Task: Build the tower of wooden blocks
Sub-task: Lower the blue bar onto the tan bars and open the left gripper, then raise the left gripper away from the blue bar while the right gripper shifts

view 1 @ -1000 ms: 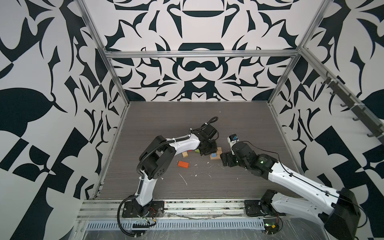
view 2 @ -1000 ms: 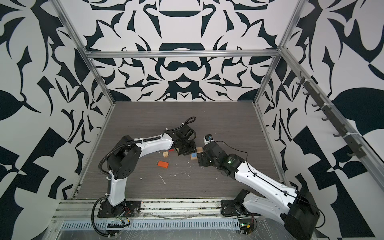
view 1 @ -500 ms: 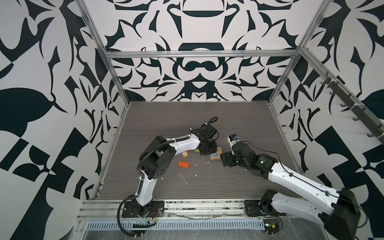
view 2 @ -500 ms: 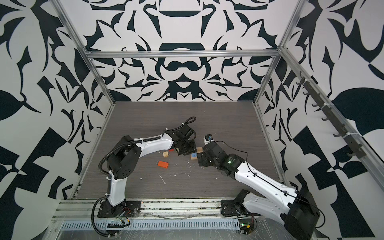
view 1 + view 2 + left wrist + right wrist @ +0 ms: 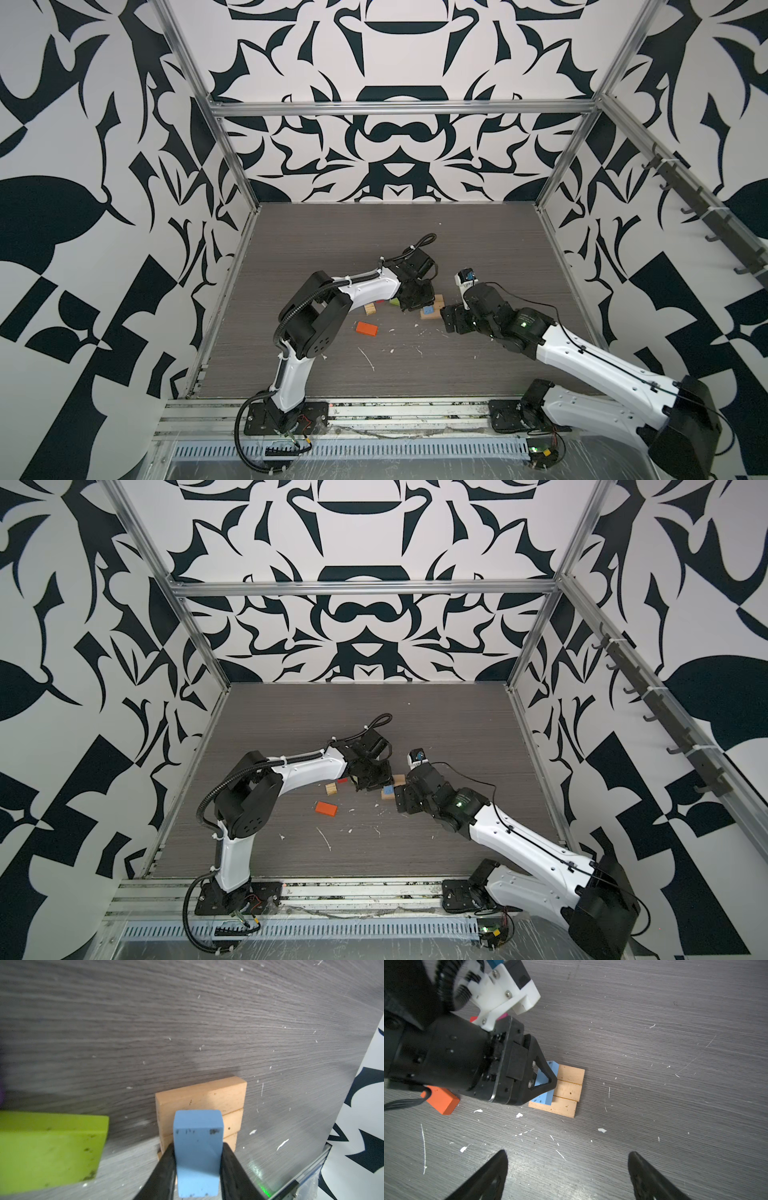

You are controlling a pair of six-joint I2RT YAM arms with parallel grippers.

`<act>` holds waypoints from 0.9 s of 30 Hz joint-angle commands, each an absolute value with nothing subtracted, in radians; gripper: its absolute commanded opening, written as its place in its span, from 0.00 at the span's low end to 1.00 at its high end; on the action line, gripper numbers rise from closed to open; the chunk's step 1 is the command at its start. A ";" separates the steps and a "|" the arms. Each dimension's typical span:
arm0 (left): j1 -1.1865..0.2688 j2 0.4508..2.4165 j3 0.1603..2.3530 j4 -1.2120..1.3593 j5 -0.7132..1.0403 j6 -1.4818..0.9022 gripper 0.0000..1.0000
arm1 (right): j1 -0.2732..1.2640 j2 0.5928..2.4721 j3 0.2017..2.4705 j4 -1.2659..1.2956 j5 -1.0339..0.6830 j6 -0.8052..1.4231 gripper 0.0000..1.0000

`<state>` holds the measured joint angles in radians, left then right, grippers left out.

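Left gripper (image 5: 198, 1146) is clamping the blue block (image 5: 197, 1126) on the tan planks (image 5: 569, 1088).
Right gripper (image 5: 568, 1155) is hovering, jaws apart; left wrist view is catching a lime block (image 5: 47, 1142), right wrist view an orange block (image 5: 442, 1101).

blue block (image 5: 197, 1153), tan planks (image 5: 569, 1089), lime block (image 5: 49, 1147), orange block (image 5: 442, 1101); table (image 5: 654, 1043) grey woodgrain; walls (image 5: 395, 62) black-white leaf pattern
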<state>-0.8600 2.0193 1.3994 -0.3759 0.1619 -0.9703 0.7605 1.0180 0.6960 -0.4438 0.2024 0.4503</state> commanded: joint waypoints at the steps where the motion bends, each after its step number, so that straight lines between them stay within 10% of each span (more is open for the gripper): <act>1: -0.865 2.050 1.401 -0.386 0.166 -0.981 0.39 | 0.758 1.015 0.696 -0.426 0.206 0.464 0.94; 27: -0.864 1.974 1.420 -0.362 0.168 -0.941 0.45 | 0.758 1.028 0.701 -0.410 0.204 0.465 0.94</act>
<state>-0.8600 2.0167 1.4006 -0.3630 0.1726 -0.9562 0.7605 1.0225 0.6964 -0.4385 0.2020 0.4606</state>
